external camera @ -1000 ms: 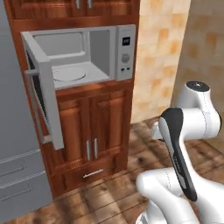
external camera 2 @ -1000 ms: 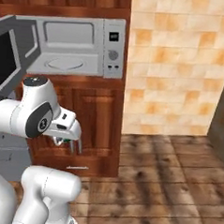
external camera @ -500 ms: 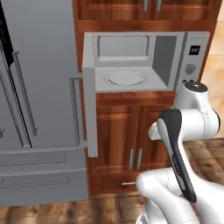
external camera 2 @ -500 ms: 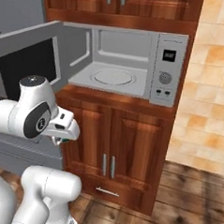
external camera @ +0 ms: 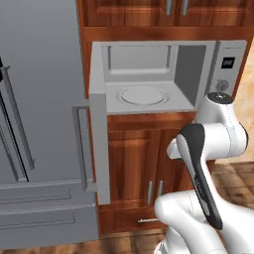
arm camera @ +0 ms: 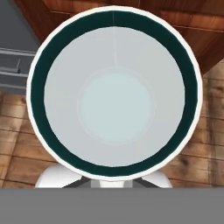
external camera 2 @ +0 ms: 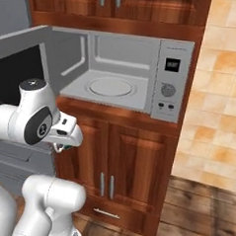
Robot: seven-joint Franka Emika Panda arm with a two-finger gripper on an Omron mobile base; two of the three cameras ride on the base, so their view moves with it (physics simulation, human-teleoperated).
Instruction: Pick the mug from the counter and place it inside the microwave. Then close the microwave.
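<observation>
Nearest, in the middle of the hand view, the mug (arm camera: pixel 113 94) is seen from straight above: a round pale bowl with a dark teal ring inside its white rim, over wood floor (arm camera: pixel 19 144) and, along the top of the frame, cabinet fronts. It sits right at the gripper, whose jaws are only partly closed, stopped by the mug's wall; judging from how close and centred the cup is, the gripper holds it by the rim or wall, though the fingertips themselves are hidden under it. In the right base view the gripper (external camera 2: pixel 64 145) hangs at the left of the frame, low in front of the wooden cabinet doors (external camera 2: pixel 117 169), with a speck of teal just under the hand. Farther back, in the upper middle of both base views, the microwave (external camera: pixel 163 74) stands with its door (external camera: pixel 96 144) swung out to the left, its turntable (external camera: pixel 143 95) bare. So the pick from the counter looks done; what is left is to lift the mug to the opening, set it on the turntable, let go, draw back and swing the door shut. The grey fridge (external camera: pixel 34 124) fills the left of the left base view.
</observation>
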